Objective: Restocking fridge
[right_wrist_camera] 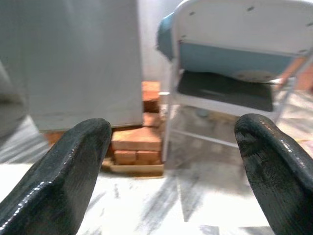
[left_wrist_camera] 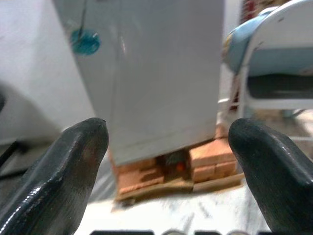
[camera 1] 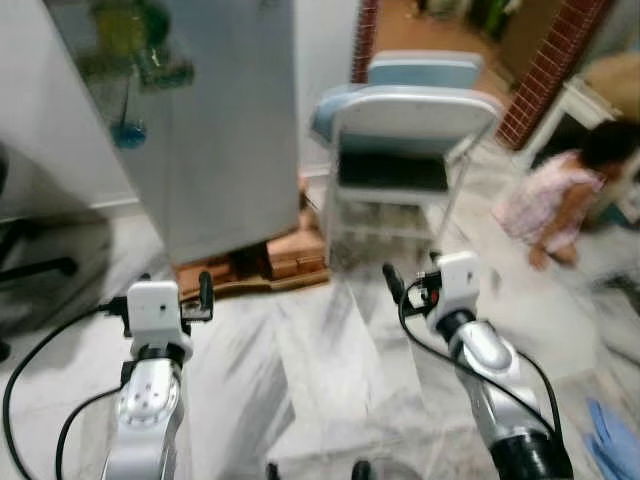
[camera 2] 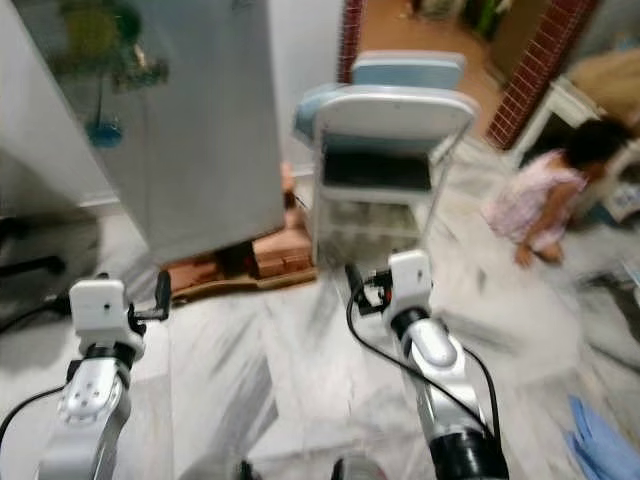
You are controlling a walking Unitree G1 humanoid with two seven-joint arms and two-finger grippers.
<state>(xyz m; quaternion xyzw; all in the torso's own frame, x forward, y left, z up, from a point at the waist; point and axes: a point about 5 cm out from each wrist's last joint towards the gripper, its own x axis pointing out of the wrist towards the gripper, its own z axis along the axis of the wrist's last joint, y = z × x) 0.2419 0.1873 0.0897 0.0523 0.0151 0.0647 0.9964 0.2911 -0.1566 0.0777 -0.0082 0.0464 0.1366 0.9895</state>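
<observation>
Hovering over the pale marble floor [camera 1: 300,360], the left gripper [left_wrist_camera: 166,156] and right gripper [right_wrist_camera: 171,161] both spread their fingers wide and carry nothing. Ahead of the left one stands the grey fridge [camera 1: 215,130], door closed, raised on red bricks [camera 1: 295,250]. Just beside it sits a white and blue folding chair [camera 1: 405,150]. Farther right, a person [camera 1: 565,195] crouches on the floor.

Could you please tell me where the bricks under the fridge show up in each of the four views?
Left eye: bricks at centre, below the fridge, left of the chair.
Right eye: left of centre, at the fridge's foot.
Left wrist: low centre, between the fingers.
Right wrist: centre left, beside the chair leg.
Shared landmark: the chair.
</observation>
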